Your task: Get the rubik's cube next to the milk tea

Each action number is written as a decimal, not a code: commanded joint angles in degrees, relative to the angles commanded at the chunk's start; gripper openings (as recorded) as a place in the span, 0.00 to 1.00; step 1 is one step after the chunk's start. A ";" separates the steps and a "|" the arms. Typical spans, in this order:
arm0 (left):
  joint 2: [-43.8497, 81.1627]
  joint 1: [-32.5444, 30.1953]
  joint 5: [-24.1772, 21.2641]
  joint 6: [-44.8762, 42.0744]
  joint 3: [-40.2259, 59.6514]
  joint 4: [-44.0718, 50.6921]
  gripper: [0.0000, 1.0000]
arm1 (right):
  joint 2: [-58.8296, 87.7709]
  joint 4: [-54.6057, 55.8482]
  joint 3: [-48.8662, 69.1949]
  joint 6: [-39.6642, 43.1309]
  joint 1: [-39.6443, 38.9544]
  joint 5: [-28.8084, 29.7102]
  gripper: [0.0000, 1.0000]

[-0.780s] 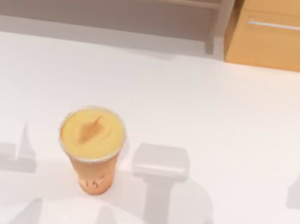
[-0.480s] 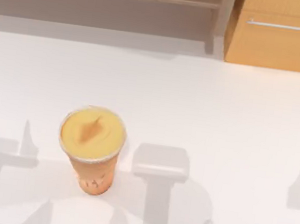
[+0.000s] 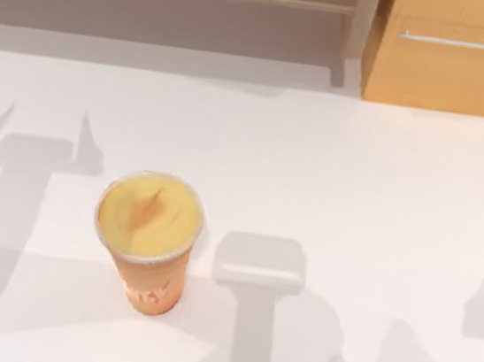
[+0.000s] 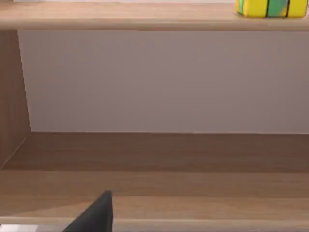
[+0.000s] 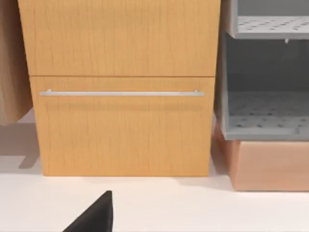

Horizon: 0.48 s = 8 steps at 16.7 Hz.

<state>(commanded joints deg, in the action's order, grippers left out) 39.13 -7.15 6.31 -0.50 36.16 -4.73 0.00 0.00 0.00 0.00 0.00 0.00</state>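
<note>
Facing the wooden shelf (image 4: pixel 154 193), left pincer (image 4: pixel 94 217) state unclear, perhaps holding nothing.

A light-orange wooden cabinet (image 5: pixel 123 87) with visible grain is seen standing on the white table surface (image 5: pixel 193 208). Its front is divided by a horizontal seam, and a thin silver bar handle (image 5: pixel 121 93) is mounted across the lower panel just under that seam. Beside the cabinet, a grey shelf unit with perforated trays (image 5: pixel 265 111) is stacked on a pale-brown block (image 5: pixel 270 166). A dark, pointed finger (image 5: pixel 94 215) of the right gripper is seen at the lower edge, above the table.
</note>
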 joint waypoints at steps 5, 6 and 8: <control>29.75 -4.54 3.94 -0.43 24.09 -2.55 1.00 | 0.00 0.00 0.00 0.00 0.00 0.00 1.00; 34.93 -5.35 4.64 -0.48 28.36 -3.06 1.00 | 0.00 0.00 0.00 0.00 0.00 0.00 1.00; 43.78 -6.80 5.88 -0.53 36.01 -4.06 1.00 | 0.00 0.00 0.00 0.00 0.00 0.00 1.00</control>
<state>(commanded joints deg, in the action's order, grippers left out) 82.91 -13.96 12.20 -1.03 72.18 -8.79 0.00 0.00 0.00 0.00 0.00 0.00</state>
